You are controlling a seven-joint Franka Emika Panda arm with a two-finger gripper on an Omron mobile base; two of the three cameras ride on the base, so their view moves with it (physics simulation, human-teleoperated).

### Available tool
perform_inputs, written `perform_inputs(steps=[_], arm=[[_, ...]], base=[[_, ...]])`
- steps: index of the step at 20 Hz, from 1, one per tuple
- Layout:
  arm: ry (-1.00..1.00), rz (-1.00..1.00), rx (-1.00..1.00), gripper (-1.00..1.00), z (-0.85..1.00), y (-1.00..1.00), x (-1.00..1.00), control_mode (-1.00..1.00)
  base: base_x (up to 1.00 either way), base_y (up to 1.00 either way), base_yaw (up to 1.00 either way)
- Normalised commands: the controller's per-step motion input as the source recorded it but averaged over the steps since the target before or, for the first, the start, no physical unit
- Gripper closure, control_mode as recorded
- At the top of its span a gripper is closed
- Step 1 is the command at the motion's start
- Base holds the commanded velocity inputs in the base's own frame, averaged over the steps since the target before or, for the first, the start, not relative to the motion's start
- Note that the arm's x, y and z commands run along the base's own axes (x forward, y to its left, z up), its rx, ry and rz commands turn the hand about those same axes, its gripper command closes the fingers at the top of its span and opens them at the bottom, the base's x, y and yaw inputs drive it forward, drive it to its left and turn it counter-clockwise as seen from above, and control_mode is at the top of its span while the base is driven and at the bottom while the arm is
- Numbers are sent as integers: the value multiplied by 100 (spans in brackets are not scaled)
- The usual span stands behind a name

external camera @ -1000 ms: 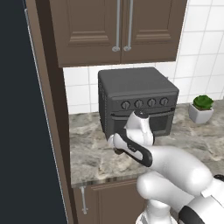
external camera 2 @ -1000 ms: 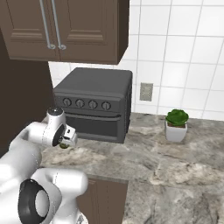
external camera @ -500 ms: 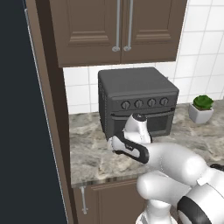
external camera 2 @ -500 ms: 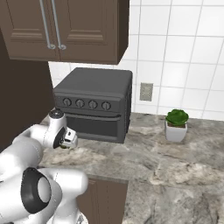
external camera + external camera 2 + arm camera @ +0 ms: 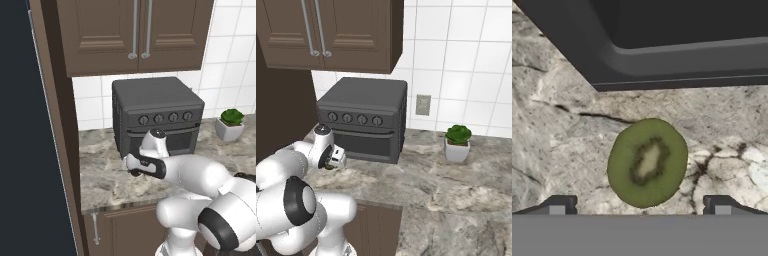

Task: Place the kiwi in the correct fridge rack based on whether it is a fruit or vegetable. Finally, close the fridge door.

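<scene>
In your hand view you see the kiwi (image 5: 647,162) lying on the marbled grey countertop (image 5: 557,145), just in front of the bottom front edge of the dark toaster oven (image 5: 677,40). It shows its cut face: green flesh, a pale core and a ring of dark seeds. The gripper (image 5: 639,205) hovers above the fruit with its two dark fingertips (image 5: 558,205) spread wide, one on each side of the kiwi, and neither tip touches it. Nothing is held.

In the left base view the gripper (image 5: 131,167) is low over the countertop (image 5: 100,170), just in front of the left part of the toaster oven (image 5: 155,112). The white arm bends down to it from the lower right. In the right base view you find the gripper (image 5: 333,159) before the left front corner of the toaster oven (image 5: 363,117), and a small olive spot below it seems to be the kiwi (image 5: 329,166), though it is too small to be sure.

A small potted plant (image 5: 457,142) stands on the countertop well to the right of the toaster oven, against the white tiled wall (image 5: 456,60). Brown wall cabinets (image 5: 132,30) with two pale bar handles hang above the toaster oven.
</scene>
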Motion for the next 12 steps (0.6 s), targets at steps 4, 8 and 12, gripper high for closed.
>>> perform_inputs(steps=[4,8,12], arm=[[0,0,0,-100,-12,0,12,-100],[0,0,0,-100,-18,0,8,-100],[0,0,0,-100,-24,0,0,-100]], base=[[0,0,0],[0,0,0],[0,0,0]])
